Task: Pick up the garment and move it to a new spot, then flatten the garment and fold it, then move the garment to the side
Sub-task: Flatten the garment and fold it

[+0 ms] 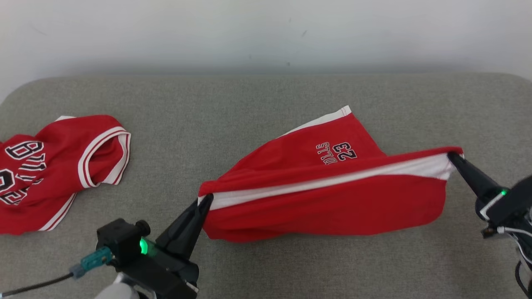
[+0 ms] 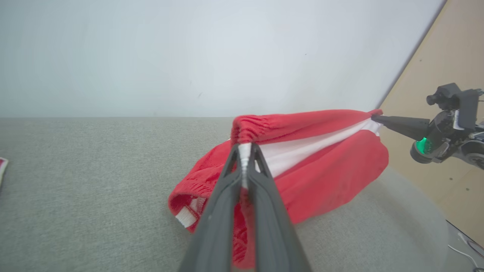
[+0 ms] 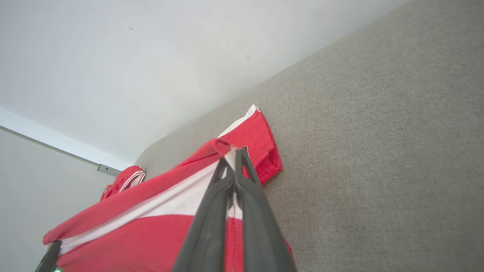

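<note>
Nearest the camera, at the lower left of the head view, the left gripper [image 1: 205,199] has its two long dark fingers pinched together on one end of a pair of red knit basketball shorts with a broad white stripe [image 1: 324,199]. The right gripper [image 1: 451,157], at the far right, is likewise clamped on the other end of the same striped edge. The shorts hang stretched between them over the middle of a grey fabric-covered surface [image 1: 266,95]. The far leg trails on the fabric and the near part droops.

This looks like the carrying or laying-out step. To do it well, the grippers should stay level and far enough apart to keep the held edge taut. They should then lower together, so the trailing leg smooths out rather than bunching.

Black-and-white stitched lettering on the far leg [image 1: 336,153] reads "BULLS 23", seen sideways. A crumpled red sleeveless jersey with white trim [image 1: 54,166] lies well apart at the left. Its large numerals and letters are too folded to read fully.
</note>
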Robot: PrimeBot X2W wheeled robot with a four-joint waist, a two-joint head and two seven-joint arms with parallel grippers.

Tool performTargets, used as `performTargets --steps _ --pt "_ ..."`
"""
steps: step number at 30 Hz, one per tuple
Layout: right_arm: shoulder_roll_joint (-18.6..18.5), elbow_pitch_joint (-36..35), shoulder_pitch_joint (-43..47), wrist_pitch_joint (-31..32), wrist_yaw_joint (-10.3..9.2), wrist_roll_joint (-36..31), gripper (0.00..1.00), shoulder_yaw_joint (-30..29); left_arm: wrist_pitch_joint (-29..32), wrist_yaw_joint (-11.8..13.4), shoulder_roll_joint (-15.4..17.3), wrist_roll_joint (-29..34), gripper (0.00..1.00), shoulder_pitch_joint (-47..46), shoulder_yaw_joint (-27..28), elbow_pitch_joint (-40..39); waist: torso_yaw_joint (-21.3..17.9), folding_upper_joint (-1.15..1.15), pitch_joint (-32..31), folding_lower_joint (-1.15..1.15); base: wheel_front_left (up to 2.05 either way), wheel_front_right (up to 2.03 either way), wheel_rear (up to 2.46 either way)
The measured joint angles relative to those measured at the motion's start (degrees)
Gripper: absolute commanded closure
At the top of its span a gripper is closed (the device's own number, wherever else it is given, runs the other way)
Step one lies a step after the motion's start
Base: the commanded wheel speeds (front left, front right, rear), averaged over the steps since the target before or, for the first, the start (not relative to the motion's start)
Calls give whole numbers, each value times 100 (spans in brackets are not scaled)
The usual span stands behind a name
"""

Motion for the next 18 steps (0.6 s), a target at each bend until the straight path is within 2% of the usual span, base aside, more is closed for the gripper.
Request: performTargets --steps 4,5,12,18 --pt "218 861 -1350 213 0 -600 100 312 0 0 30 -100 100 -724 -201 359 89 0 356 0 0 0 0" --pt "218 861 -1350 213 0 -600 100 312 0 0 30 -100 100 -724 -201 359 89 0 356 0 0 0 0" --pt "611 1950 -2894 291 0 -1181 100 700 0 1 -54 -336 100 -1577 -468 1005 236 1 887 1 0 0 0" --pt "850 2782 -3737 193 -1 -1611 100 1077 -1 2 -155 -436 100 -1911 -697 1423 365 1 1259 1 0 0 0"
